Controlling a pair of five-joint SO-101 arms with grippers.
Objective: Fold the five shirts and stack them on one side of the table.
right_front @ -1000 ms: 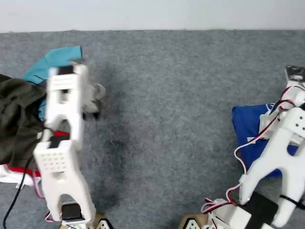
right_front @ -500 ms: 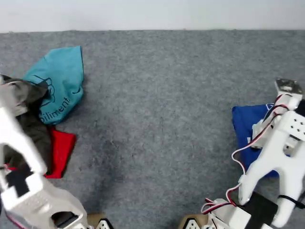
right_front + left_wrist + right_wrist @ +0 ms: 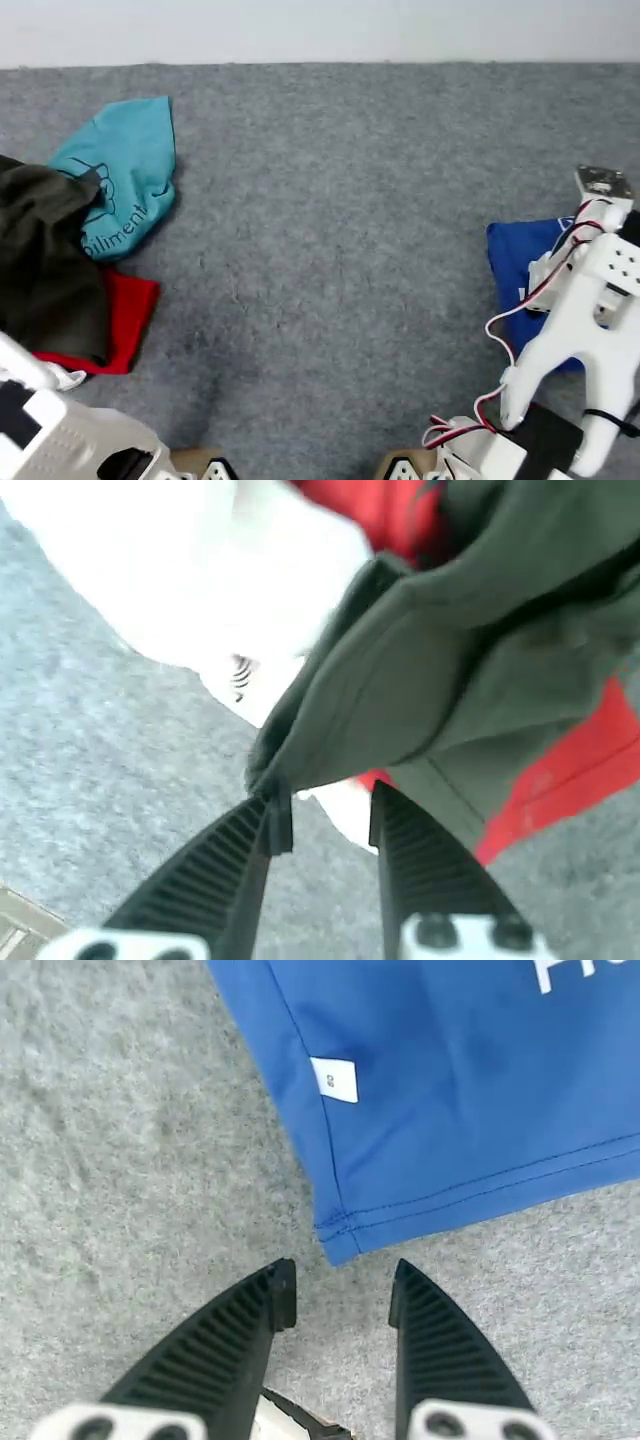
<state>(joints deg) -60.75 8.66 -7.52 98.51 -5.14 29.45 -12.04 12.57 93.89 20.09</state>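
Observation:
At the table's left lies a loose pile: a teal shirt [image 3: 125, 170], a dark olive shirt [image 3: 45, 270], a red shirt [image 3: 128, 310] and a bit of white shirt [image 3: 55, 378]. My left gripper [image 3: 328, 820] hangs open just over this pile. One fingertip touches the hem of the dark olive shirt [image 3: 480, 660], which lies over the white shirt [image 3: 180, 570] and the red shirt [image 3: 560, 780]. A folded blue shirt [image 3: 515, 265] rests at the right. My right gripper [image 3: 343, 1295] is open above the carpet, just off a corner of the blue shirt [image 3: 470, 1080].
Grey carpet [image 3: 340, 230] covers the whole table, with a broad bare stretch between the pile and the blue shirt. A pale wall [image 3: 320, 30] runs along the far edge. The right arm [image 3: 585, 310] stands over part of the blue shirt.
The left arm has swung from above the pile down to the front-left corner, uncovering the teal, olive and red shirts. The right arm has barely shifted.

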